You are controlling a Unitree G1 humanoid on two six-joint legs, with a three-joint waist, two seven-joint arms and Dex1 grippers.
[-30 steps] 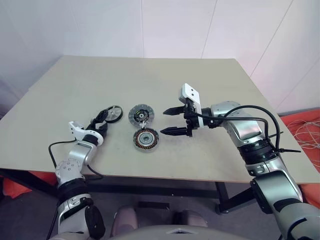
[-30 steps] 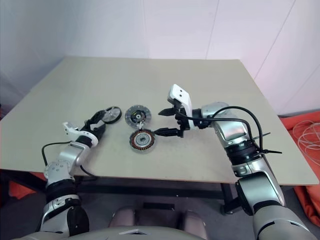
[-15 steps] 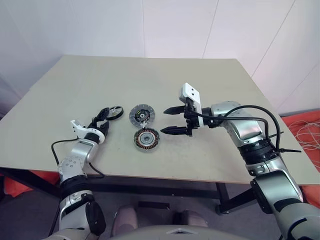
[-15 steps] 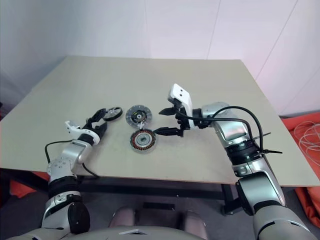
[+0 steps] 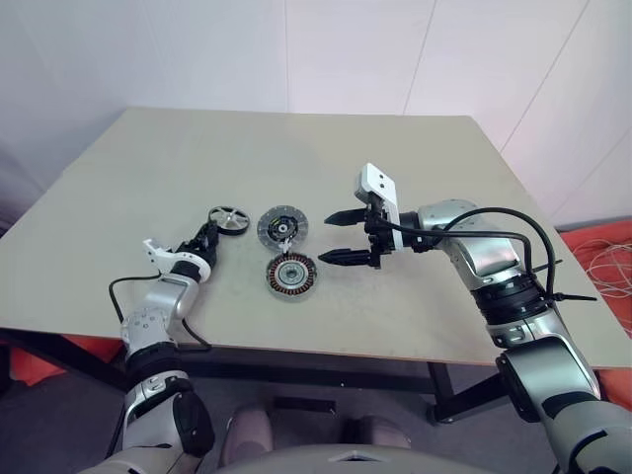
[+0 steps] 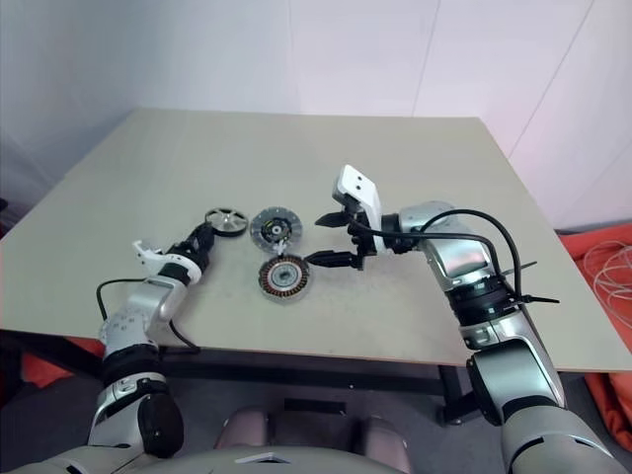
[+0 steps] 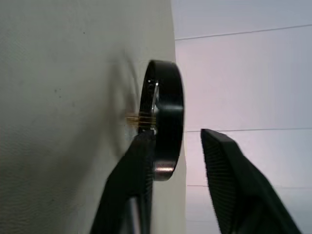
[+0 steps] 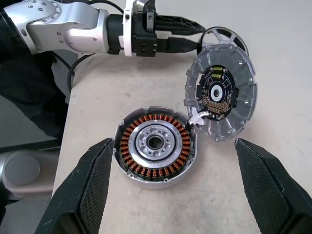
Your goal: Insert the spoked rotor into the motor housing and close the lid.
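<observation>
Left pincer (image 5: 209, 235) has narrowed around spoked rotor (image 5: 228, 218); right pincer (image 5: 341, 238) hovers spread.

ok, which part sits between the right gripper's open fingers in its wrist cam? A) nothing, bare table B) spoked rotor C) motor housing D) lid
C: in the right wrist view the motor housing, with its ring of copper windings, lies on the table between the two spread fingers of the right gripper; the lid lies beside it, and the spoked rotor is over at the left gripper.
</observation>
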